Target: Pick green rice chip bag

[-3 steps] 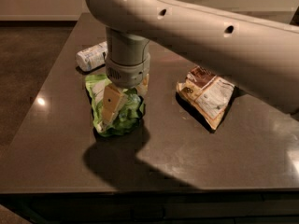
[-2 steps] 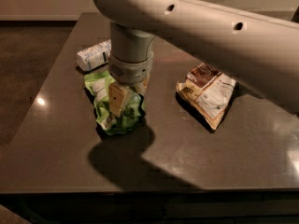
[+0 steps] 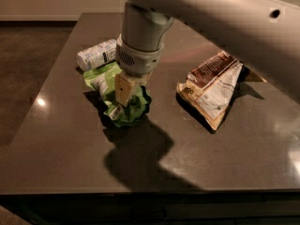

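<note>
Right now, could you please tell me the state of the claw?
Claw: down on the green rice chip bag, near the bottle; closed.

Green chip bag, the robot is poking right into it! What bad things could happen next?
The gripper sits low on the green rice chip bag, which is crinkled and shiny, so it might slip free when lifted. Pressing down further could crush whatever is inside. The white-labelled bottle lies on its side right behind the bag, so a tug on the bag might set it rolling.
</note>
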